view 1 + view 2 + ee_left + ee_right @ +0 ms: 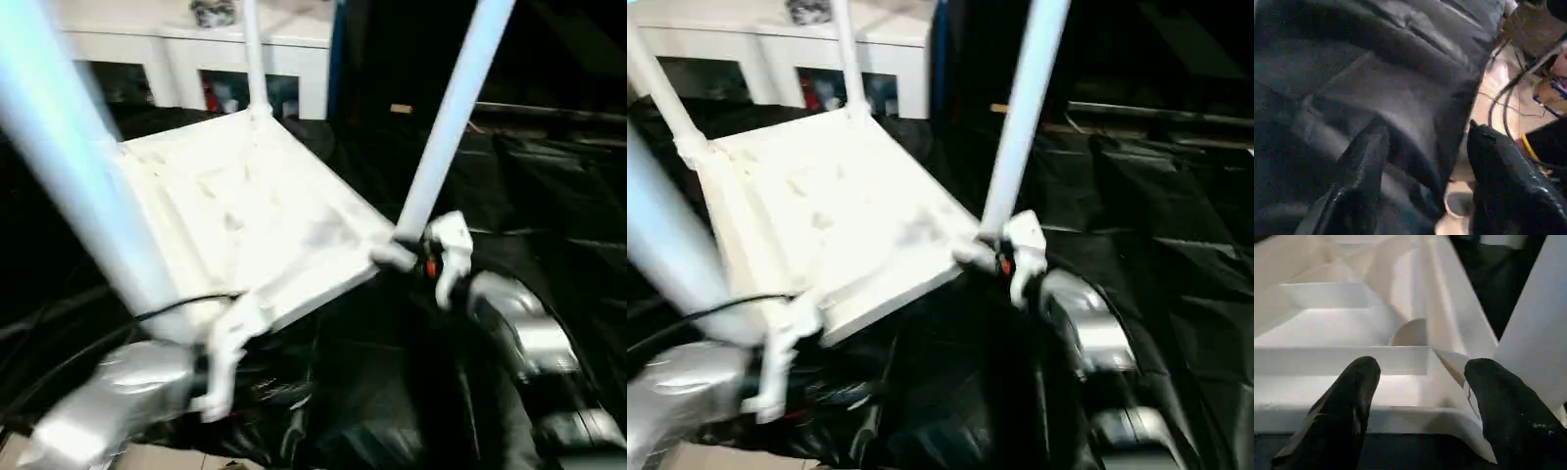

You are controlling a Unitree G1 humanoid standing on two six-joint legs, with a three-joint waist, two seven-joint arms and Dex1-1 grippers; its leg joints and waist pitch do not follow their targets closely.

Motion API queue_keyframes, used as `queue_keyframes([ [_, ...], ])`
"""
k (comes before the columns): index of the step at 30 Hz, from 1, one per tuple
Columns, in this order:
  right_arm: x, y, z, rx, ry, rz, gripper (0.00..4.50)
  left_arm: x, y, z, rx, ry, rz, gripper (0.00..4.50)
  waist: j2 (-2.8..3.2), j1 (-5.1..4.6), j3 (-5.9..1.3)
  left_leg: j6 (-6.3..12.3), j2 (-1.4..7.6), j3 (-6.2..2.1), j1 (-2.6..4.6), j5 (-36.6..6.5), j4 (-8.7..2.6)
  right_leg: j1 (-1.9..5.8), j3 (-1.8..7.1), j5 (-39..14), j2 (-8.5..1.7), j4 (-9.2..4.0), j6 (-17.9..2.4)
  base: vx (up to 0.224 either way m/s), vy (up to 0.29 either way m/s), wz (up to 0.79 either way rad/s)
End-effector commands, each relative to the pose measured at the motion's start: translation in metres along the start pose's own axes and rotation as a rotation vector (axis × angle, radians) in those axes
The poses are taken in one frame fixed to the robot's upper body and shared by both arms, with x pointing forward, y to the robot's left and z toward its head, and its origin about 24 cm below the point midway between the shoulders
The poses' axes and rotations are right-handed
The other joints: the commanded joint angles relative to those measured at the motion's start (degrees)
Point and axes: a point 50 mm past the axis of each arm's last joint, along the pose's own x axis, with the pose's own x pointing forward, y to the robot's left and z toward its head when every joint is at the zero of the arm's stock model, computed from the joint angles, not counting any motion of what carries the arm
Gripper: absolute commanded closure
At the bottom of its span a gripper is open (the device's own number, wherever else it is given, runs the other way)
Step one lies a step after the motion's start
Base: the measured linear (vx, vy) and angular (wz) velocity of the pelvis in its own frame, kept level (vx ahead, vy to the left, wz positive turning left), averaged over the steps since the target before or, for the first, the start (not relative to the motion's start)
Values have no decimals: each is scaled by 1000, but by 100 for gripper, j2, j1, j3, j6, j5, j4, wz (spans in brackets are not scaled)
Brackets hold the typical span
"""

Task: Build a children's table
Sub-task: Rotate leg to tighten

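Left wrist view: left tool (1422,142) fingers spread over black cover (1376,63), nothing between them.
Children's table (245,206): upside down on black-covered tabletop (1176,225), legs (453,117) rising.
Right wrist view: right tool (1420,377) partly open, empty, at table's ribbed rim beside a leg.
Room: open black cover to the right.

Head eyes share tabletop (245,211) (wrist views closer).
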Motion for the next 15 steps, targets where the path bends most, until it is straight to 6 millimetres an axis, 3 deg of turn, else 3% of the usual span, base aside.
queue_keyframes([
  [1, -2, -15, -3, 9, 23, -119, 122, -9, 0, -3, -10, 30, 13, 137, 25, -25, -290, 18, 204, -53, 90, -1120, -425, 160, 274, -1154, -257, -417, -1285, 0, 0, 0],
  [6, 5, -22, 1, 29, 6, -208, 122, -22, -3, -15, -41, 108, 30, 93, 31, -3, -305, -35, 203, -30, 119, -1162, -413, 134, 286, -1102, -254, -401, -1244, 0, 0, 0],
  [8, 8, -27, 2, 44, -7, -262, 122, -41, -1, -23, -72, 160, 89, 83, 11, -30, -312, -19, 190, -38, 67, -1093, -410, 166, 276, -1026, -257, -375, -1239, 0, 0, 0],
  [10, 8, -29, 2, 43, -16, -279, 122, -57, 4, -25, -80, 176, 153, 62, -6, -44, -309, 27, 183, -27, 69, -1054, -398, 165, 279, -973, -243, -377, -1220, 0, 0, 0],
  [12, 8, -29, 3, 42, -21, -276, 122, -64, 7, -24, -73, 172, 187, 52, 14, -41, -315, 68, 180, -22, 78, -1003, -389, 161, 282, -892, -236, -369, -1236, 0, 0, 0],
  [13, 7, -28, 2, 39, -28, -258, 122, -72, 14, -19, -40, 138, 256, 49, -21, -43, -315, 102, 183, -26, 59, -949, -392, 180, 280, -822, -238, -361, -1257, 0, 0, 0],
  [15, 7, -27, 1, 34, -29, -236, 122, -78, 19, -14, -14, 101, 303, 28, 1, -40, -327, 134, 184, -25, 66, -877, -382, 179, 282, -703, -241, -345, -1288, 0, 0, 0],
])
